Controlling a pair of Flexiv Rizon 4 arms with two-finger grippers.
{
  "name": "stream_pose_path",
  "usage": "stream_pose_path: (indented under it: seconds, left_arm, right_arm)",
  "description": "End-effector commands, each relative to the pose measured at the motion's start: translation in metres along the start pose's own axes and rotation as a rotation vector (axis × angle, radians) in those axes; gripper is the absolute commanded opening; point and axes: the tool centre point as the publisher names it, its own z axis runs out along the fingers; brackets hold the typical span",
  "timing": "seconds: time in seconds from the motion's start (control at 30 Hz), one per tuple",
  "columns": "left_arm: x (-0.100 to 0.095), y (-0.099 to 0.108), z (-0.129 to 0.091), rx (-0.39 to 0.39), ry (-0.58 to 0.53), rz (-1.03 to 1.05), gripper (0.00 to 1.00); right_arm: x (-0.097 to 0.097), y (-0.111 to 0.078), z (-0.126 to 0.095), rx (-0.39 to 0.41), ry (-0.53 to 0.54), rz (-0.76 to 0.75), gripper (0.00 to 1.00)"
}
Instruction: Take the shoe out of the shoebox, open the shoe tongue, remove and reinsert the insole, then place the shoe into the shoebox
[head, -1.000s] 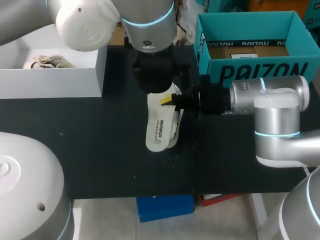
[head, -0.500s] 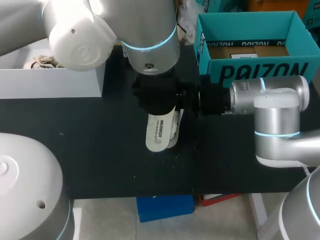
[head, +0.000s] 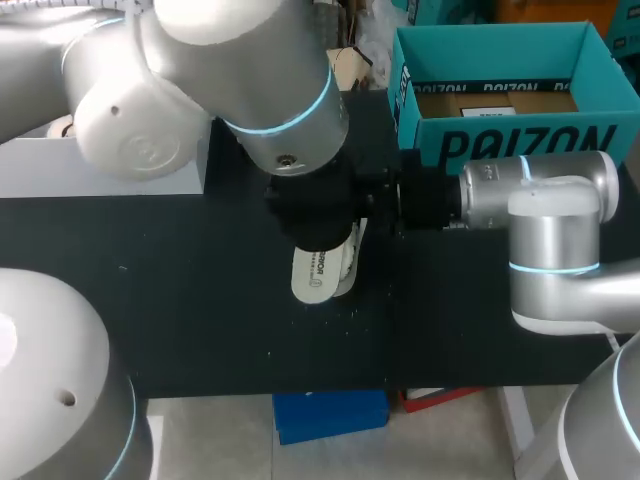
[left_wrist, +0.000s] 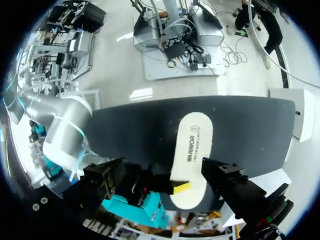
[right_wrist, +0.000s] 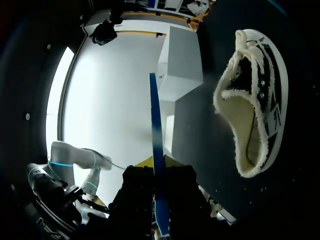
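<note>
The white insole (head: 314, 276) with dark print hangs over the black table, its blue underside showing edge-on (right_wrist: 156, 140) in the right wrist view. My right gripper (right_wrist: 159, 169) is shut on one end of it, and a yellow tip (left_wrist: 181, 187) of that gripper shows in the left wrist view. My left gripper (left_wrist: 165, 169) hovers above the insole (left_wrist: 192, 150), fingers (left_wrist: 232, 182) wide open on either side without touching it. The fleece-lined shoe (right_wrist: 255, 95) stands upright on the table, partly hidden under the insole in the head view (head: 351, 262).
The white shoebox (head: 110, 160) stands at the table's back left. A teal cardboard box (head: 500, 110) stands at the back right. My left arm's wrist (head: 290, 110) covers the table's middle in the head view. Small crumbs dot the front of the table (head: 270, 352).
My left arm has swung toward the front over the insole, hiding more of it and the yellow tip in the head view. The right arm, insole and shoe have not moved.
</note>
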Motion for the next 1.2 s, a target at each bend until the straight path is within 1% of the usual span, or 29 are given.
stream_pose_path:
  seconds: [0.03,0.1,0.13,0.17,0.2,0.27,0.3,0.43,0.87,1.2]
  left_arm:
    - [0.029,-0.008,-0.024,-0.118,-0.579,-0.025,1.0]
    - [0.034,-0.009,-0.029,-0.162,-0.714,-0.021,1.0]
    - [0.037,-0.008,-0.03,-0.168,-0.795,-0.024,1.0]
    - [0.04,-0.009,-0.032,-0.17,-0.9,-0.026,1.0]
    - [0.043,-0.009,-0.035,-0.186,-0.981,-0.034,1.0]
    - [0.046,-0.011,-0.038,-0.197,-1.134,-0.019,1.0]
    - [0.048,-0.012,-0.038,-0.199,-1.182,-0.021,1.0]
    - [0.055,-0.014,-0.036,-0.178,-1.237,-0.038,1.0]
    - [0.055,-0.014,-0.036,-0.196,-1.42,-0.039,1.0]
    - [0.055,-0.014,-0.036,-0.196,-1.422,-0.039,1.0]
  right_arm:
    - [0.0,0.0,0.002,-0.004,-0.001,0.0,0.0]
    - [0.0,0.0,0.002,-0.004,-0.001,0.0,0.0]
    - [0.0,0.0,0.002,-0.004,-0.001,0.0,0.0]
    - [0.0,0.0,0.002,-0.004,-0.001,0.0,0.0]
    - [0.0,0.0,0.002,-0.004,-0.001,0.0,0.0]
    - [0.0,0.0,0.002,-0.004,-0.001,0.0,0.0]
    - [0.0,0.0,0.002,-0.004,-0.001,0.0,0.0]
    - [0.0,0.0,0.002,-0.004,-0.001,0.0,0.0]
    - [0.0,0.0,0.002,-0.004,-0.001,0.0,0.0]
    - [0.0,0.0,0.002,-0.004,-0.001,0.0,0.0]
